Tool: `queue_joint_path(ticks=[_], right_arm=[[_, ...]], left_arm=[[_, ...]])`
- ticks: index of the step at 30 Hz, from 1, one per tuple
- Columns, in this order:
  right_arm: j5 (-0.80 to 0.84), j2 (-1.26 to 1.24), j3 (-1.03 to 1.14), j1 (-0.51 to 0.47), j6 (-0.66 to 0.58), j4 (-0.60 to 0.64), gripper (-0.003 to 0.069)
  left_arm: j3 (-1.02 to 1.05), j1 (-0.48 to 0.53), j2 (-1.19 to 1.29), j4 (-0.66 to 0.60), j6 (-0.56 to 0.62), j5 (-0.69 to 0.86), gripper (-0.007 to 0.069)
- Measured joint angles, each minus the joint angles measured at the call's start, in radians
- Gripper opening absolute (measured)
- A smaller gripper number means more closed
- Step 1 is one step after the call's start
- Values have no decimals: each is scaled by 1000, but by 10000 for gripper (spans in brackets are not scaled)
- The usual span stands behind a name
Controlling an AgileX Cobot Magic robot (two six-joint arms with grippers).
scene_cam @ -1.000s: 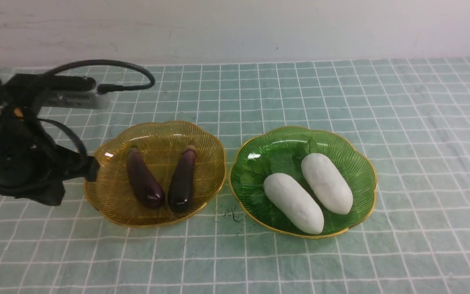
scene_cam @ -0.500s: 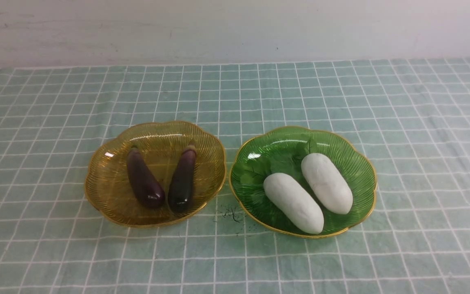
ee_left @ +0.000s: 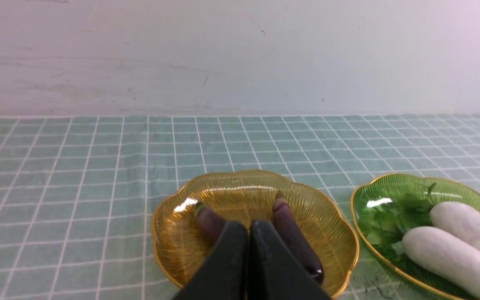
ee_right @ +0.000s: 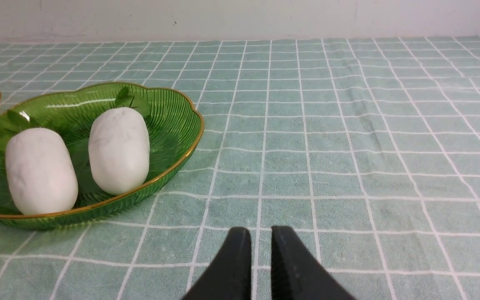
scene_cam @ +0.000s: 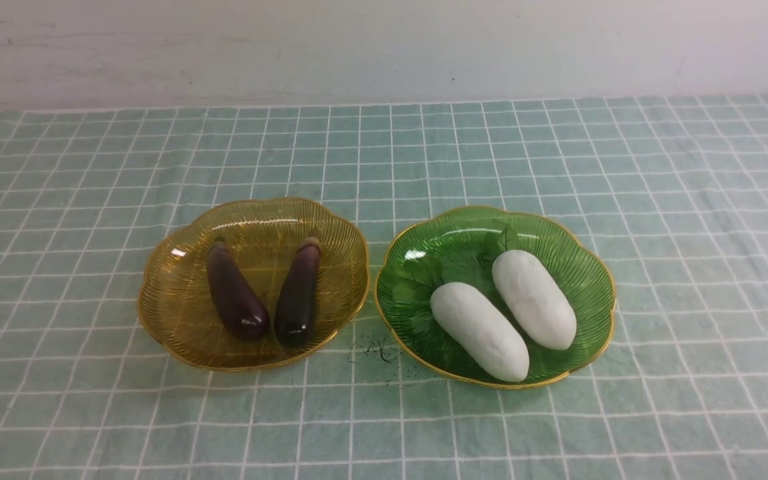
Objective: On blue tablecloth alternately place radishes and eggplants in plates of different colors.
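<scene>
Radishes: two white radishes (scene_cam: pixel 505 313) lie side by side in the green plate (scene_cam: pixel 403 257), right of centre on the table; they look touching or nearly so along their length, green leaf tufts pointing to the far side, blunt ends toward the near rim.
Eggplants: two dark purple eggplants (scene_cam: pixel 265 293) lie in the amber plate (scene_cam: pixel 169 303), left of centre; stem ends point far and stand apart, the rounded near ends come close together, and whether they touch I cannot tell.
Plates: amber on the left, green on the right, just beside each other, their rims apart by a narrow strip of cloth.
Progress: judged from how things lie, all four vegetables are sorted by kind, one kind to each colour, and none rests on the bare cloth; the placing looks complete, with nothing left but for the arms to stay clear.
Blue tablecloth (scene_cam: pixel 677 200): covers the whole table; a small dark scribble (scene_cam: pixel 377 350) marks it near the gap between the plates.
Left tool (ee_left: pixel 249 233): fingers pressed together, nothing between them, on the near side of the amber plate in its wrist view.
Right tool (ee_right: pixel 261 239): fingers close with a thin slit between them, holding nothing, above bare cloth right of the green plate.
Front view: shows neither tool.
</scene>
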Motion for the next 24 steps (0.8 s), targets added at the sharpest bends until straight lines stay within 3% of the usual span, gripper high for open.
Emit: queue_joint_path(ticks=[16,24], right_arm=[[0,0,0,0,0,0,64],[0,0,0,0,0,0,64]], left_arm=[[125,0,-9,34,9,38,-8],[316,52,-233,40,8,40,-8]])
